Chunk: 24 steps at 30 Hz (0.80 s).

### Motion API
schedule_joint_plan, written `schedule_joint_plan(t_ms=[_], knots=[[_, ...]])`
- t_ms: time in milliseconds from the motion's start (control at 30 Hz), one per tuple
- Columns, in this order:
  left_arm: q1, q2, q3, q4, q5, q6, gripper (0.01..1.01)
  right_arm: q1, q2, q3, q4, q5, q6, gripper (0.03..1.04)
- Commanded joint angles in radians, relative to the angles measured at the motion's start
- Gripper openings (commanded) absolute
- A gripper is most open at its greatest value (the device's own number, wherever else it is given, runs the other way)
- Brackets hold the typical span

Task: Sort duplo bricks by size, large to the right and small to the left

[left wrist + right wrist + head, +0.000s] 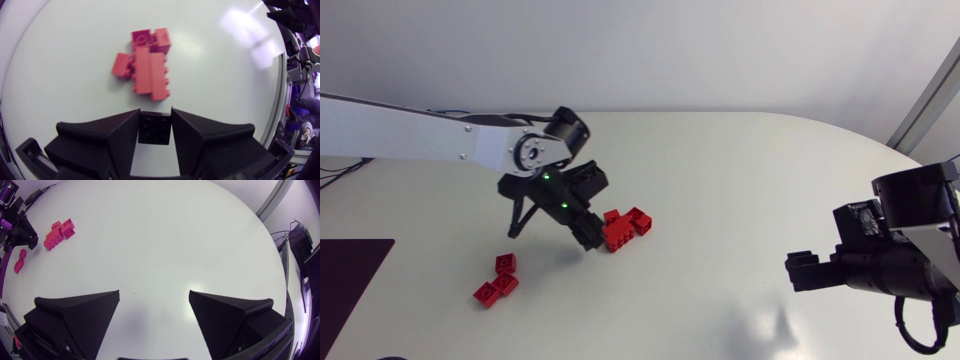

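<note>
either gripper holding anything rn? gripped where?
Left gripper is shut on a small black brick, with its fingertips against two opposite side faces. Right gripper is open and holds nothing.

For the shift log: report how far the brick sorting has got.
Done: a few small red bricks lie grouped at the left. In hand: the left end effector hangs at the mixed cluster mid-table; it grips a small black brick. Left: that cluster; no brick lies at the right, where the right end effector is open.
</note>
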Motion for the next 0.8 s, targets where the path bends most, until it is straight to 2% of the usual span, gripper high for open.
schedule_joint_plan(t_ms=[0, 167, 333, 400, 433, 500, 533, 767], knots=[[0.072, -0.04, -0.093, 0.037, -0.015, 0.018, 0.274, 0.008, -0.012, -0.019, -0.02, 0.003, 0.01, 1.0], [0.167, -0.07, -0.243, 0.171, -0.055, 0.018, 0.274, 0.029, -0.009, -0.02, -0.018, 0.003, 0.018, 1.0], [0.225, -0.06, -0.298, 0.229, -0.061, 0.018, 0.28, 0.055, 0.008, -0.013, -0.005, 0.003, 0.03, 1.0], [0.239, -0.043, -0.3, 0.24, -0.073, 0.016, 0.328, 0.063, 0.046, -0.002, 0.018, 0.003, 0.03, 1.0], [0.244, -0.037, -0.3, 0.241, -0.076, 0.015, 0.431, 0.066, 0.078, 0.009, 0.034, 0.003, 0.032, 1.0], [0.247, -0.038, -0.295, 0.241, -0.078, 0.011, 0.867, 0.069, 0.143, 0.042, 0.052, 0.003, 0.041, 1.0], [0.244, -0.041, -0.289, 0.241, -0.087, 0.007, 0.998, 0.069, 0.17, 0.059, 0.061, 0.0, 0.044, 1.0], [0.162, -0.089, -0.174, 0.24, -0.102, -0.088, 0.989, 0.157, 0.379, 0.205, 0.097, 0.003, 0.079, 1.0]])
